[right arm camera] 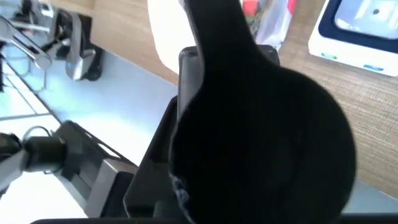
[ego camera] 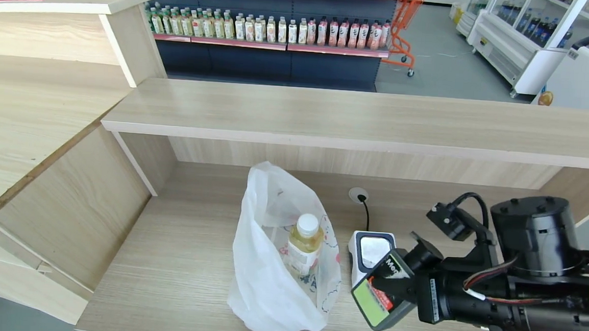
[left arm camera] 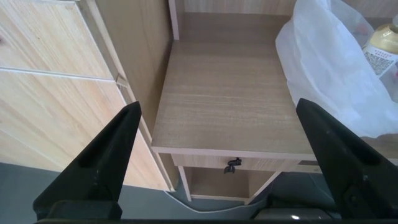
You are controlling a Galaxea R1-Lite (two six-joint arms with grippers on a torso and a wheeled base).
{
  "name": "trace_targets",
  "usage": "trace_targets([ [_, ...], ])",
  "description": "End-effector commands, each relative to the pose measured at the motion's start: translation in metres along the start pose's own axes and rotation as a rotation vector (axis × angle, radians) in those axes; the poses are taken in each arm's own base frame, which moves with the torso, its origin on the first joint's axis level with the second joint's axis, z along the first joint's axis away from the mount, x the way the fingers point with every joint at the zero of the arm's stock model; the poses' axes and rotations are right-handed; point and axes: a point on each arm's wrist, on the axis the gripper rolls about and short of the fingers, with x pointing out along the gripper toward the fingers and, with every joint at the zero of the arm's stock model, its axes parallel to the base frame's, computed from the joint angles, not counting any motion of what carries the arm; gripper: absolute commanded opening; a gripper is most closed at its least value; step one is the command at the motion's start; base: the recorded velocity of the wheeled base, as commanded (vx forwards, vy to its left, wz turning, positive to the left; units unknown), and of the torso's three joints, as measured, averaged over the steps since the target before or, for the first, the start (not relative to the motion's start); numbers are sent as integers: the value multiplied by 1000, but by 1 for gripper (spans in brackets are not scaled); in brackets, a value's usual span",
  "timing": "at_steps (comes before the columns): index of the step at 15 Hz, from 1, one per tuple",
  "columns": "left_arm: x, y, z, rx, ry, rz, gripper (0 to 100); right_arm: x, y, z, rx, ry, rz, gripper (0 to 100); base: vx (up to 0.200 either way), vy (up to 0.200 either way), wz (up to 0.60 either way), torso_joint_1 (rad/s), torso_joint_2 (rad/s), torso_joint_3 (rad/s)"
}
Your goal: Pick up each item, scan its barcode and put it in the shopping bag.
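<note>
R gripper at counter's right, clenched on dark pack w/ green-and-red face. Pack tilted, held well above counter, just right of shopping bag and overlapping near corner of white scanner in head view. Touching scanner or not: can't tell.

White shopping bag upright mid-counter, mouth open. Inside it, bottle of pale yellow drink w/ white cap, standing upright.

Black cable from scanner's back to round grommet in counter near back wall.

L gripper released, fingers spread wide, nothing between them. Hanging over counter's left end, w/ bag and bottle off to one side, apart from it.

Beyond counter: store shelves w/ rows of drink bottles, orange cart beside them.
</note>
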Motion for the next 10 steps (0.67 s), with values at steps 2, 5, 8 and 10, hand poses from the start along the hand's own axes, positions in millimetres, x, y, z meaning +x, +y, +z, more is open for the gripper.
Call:
trace_targets([
  [2,0,0,0,0,0,-1,100,31,-8,-8,-64,53,-3,0,0,0,0,0,0,0],
  [5,0,0,0,0,0,-1,100,62,-11,-10,-139,-36,88,0,0,0,0,0,0,0],
  [8,0,0,0,0,0,-1,100,92,-23,-24,-180,-137,188,0,0,0,0,0,0,0],
  [10,0,0,0,0,0,-1,100,107,-35,-31,-185,-168,207,0,0,0,0,0,0,0],
])
